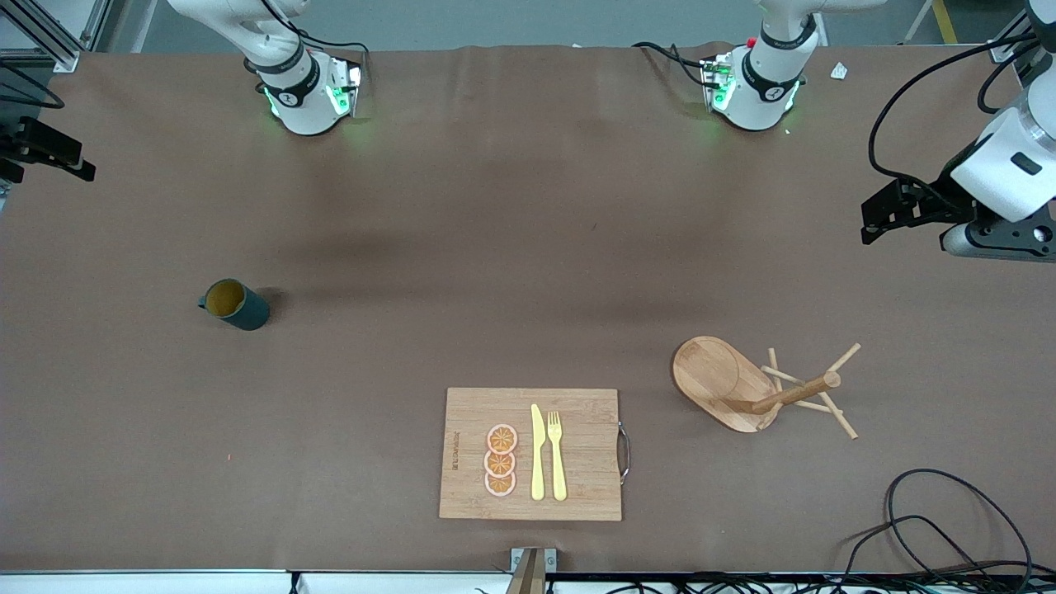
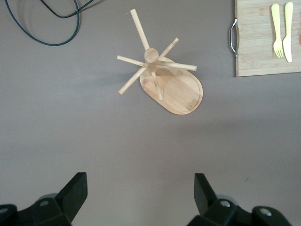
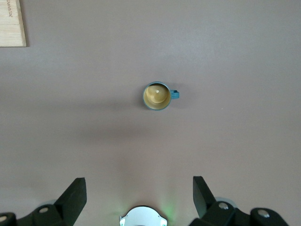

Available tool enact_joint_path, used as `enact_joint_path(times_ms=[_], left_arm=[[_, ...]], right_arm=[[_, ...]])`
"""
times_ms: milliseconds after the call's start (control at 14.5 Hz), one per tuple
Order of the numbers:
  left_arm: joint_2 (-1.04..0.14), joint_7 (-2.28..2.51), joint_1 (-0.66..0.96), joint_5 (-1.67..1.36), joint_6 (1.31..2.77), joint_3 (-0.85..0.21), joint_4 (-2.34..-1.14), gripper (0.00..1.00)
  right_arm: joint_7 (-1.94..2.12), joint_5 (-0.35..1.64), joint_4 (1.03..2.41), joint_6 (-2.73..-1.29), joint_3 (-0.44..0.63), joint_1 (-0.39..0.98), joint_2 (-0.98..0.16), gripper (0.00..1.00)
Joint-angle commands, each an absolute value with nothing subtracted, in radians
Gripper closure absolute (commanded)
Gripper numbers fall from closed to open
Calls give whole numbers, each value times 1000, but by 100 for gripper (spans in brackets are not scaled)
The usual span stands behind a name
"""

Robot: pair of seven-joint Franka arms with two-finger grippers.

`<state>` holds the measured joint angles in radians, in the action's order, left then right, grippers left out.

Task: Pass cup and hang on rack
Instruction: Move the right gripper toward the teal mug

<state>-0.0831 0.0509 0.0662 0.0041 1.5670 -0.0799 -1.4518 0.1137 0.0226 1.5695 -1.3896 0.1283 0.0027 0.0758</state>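
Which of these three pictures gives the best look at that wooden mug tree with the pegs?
The left wrist view: the rack sits mid-picture, seen from above, with its post, every peg and its oval base clear. The front view shows the rack smaller, toward the left arm's end of the table, beside the cutting board. The right wrist view does not show it.

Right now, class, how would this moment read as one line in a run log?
stage: not started | cup: upright on table, right arm's end | rack: standing, left arm's end | left gripper: open above rack | right gripper: open above cup
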Motion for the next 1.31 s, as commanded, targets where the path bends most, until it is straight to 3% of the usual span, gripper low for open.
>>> enact_joint_path(times_ms=[0, 621, 966, 1241], left_arm=[[-84, 89, 66, 11, 1546, -75, -1437, 0], [-94, 60, 66, 26, 1545, -81, -1445, 0], [-94, 63, 64, 26, 1545, -80, -1447, 0], [-94, 60, 58, 25, 1545, -80, -1448, 0]], right_arm=[[114, 28, 1580, -1387, 135, 8, 81, 0], [208, 35, 1610, -1534, 135, -2, -155, 0], [386, 37, 1868, -1837, 133, -3, -163, 0], [711, 92, 1911, -1988, 133, -55, -265, 0]])
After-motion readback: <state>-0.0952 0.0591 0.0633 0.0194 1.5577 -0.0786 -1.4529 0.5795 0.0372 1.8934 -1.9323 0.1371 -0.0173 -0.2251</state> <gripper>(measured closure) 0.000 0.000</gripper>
